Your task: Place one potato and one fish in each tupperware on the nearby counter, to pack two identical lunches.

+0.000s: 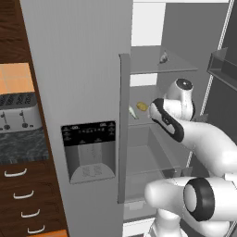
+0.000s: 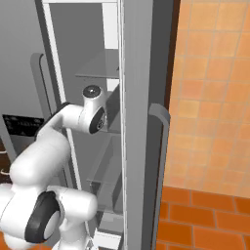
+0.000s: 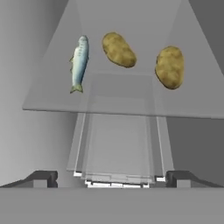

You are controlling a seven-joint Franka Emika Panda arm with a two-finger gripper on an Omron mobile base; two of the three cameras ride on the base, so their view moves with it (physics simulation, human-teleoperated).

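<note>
Reaching into fridge: spread dark two-finger gripper (image 3: 111, 178), empty, above level of glass shelf (image 3: 52, 103), at its front; slender silvery fish (image 3: 79, 62) ahead-left, long axis pointing away.

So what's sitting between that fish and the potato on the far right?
In the hand view, the other potato lies between the fish and the right-hand potato, all on the glass shelf.

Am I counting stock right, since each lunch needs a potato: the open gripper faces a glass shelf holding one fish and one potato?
Not quite: the shelf holds two potatoes beside the fish, as the hand view shows. The gripper is open.
</note>
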